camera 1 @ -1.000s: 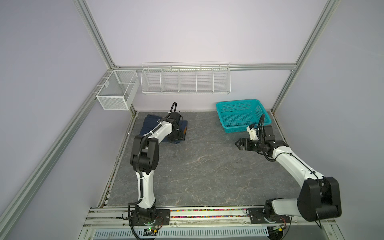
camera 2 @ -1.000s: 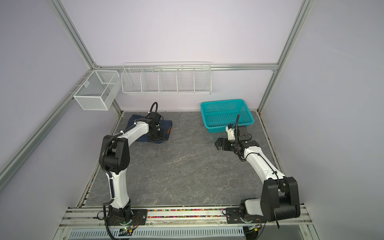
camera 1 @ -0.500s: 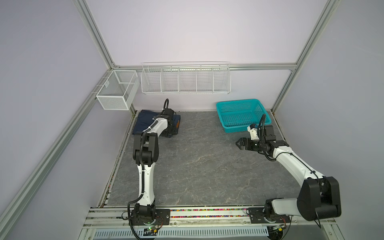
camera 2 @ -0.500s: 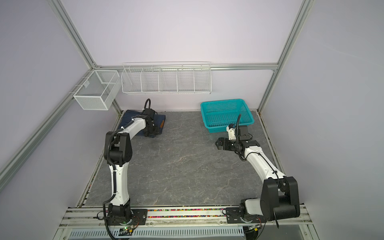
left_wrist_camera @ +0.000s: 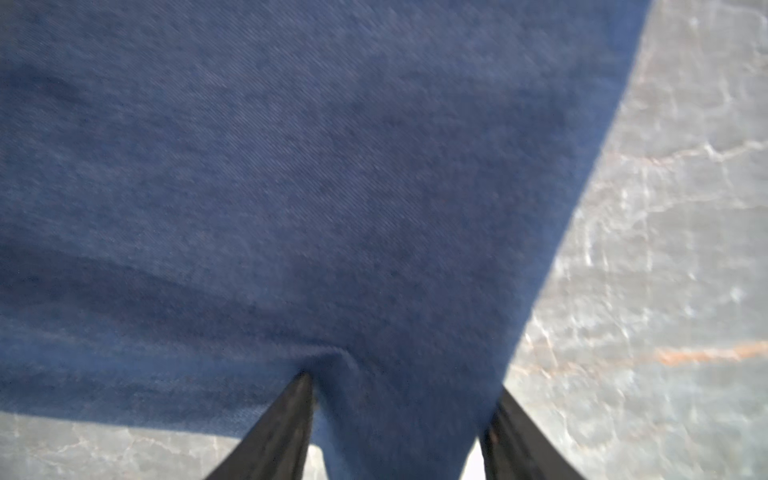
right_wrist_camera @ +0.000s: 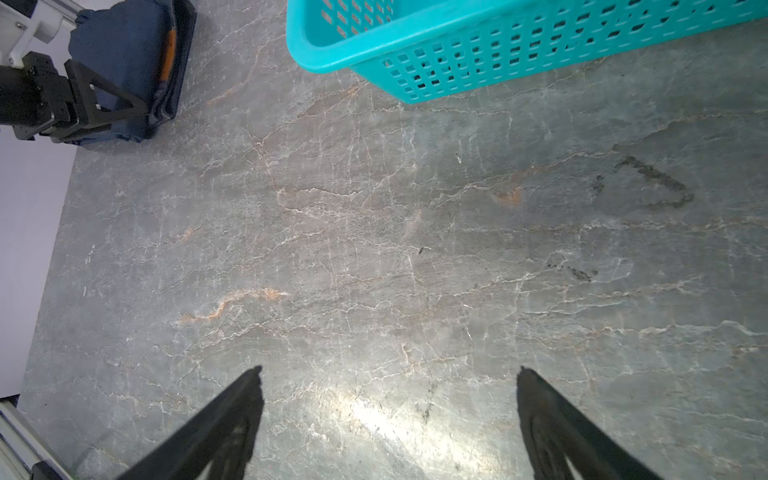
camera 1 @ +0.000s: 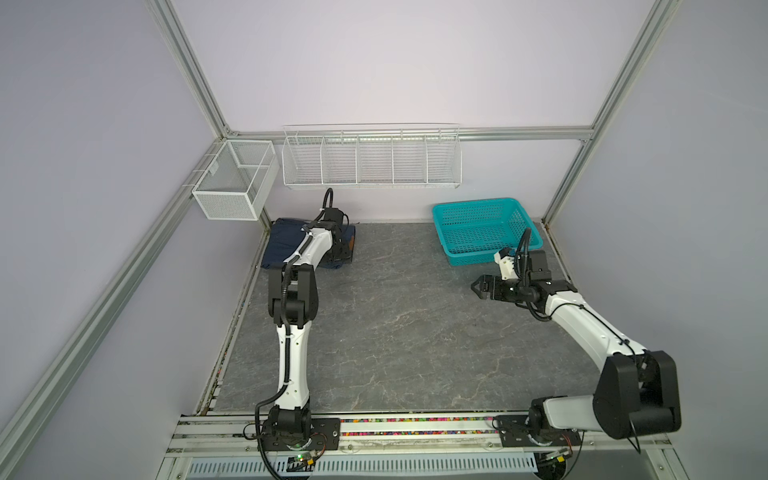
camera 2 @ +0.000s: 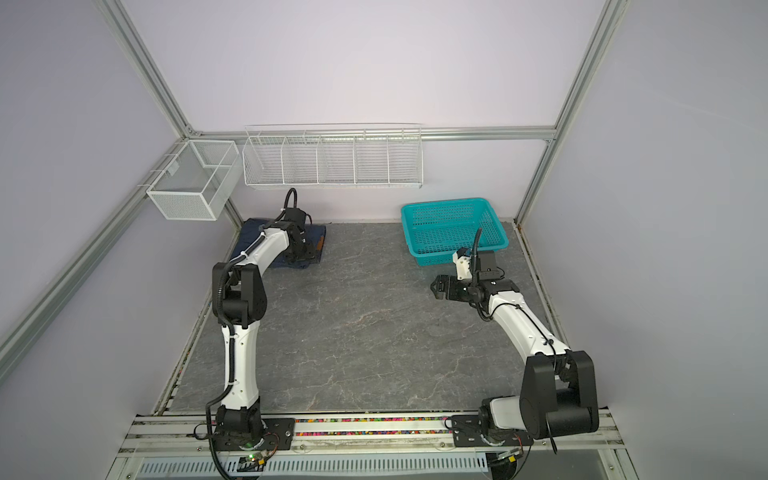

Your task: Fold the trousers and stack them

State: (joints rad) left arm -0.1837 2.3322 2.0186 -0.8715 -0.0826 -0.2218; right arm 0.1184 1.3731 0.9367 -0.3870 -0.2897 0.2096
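**Folded and cornered:** Dark navy-blue folded denim trousers (camera 1: 284, 243) lie in the far left corner of the grey marble-patterned tabletop (camera 1: 395, 324), close to the back wall and the table's left edge. The left gripper (left_wrist_camera: 405, 384) clamps one edge of the stack, jaws about halfway in, and denim fills the gap between its black fingers (left_wrist_camera: 286, 415).

The right gripper (right_wrist_camera: 389, 370) hangs spread wide and empty above bare table, just in front of the teal perforated plastic basket (camera 1: 469, 255) in the far right corner. Between the two, the whole middle and near table lies bare.

In both top views the white left arm (camera 1: 311, 249) covers much of the trousers, and its gripper's fingertips cannot be made out. The left wrist view is blurred, with the fingers cut off by the frame. A tan-orange waistband patch (right_wrist_camera: 168, 54) shows along one folded edge.
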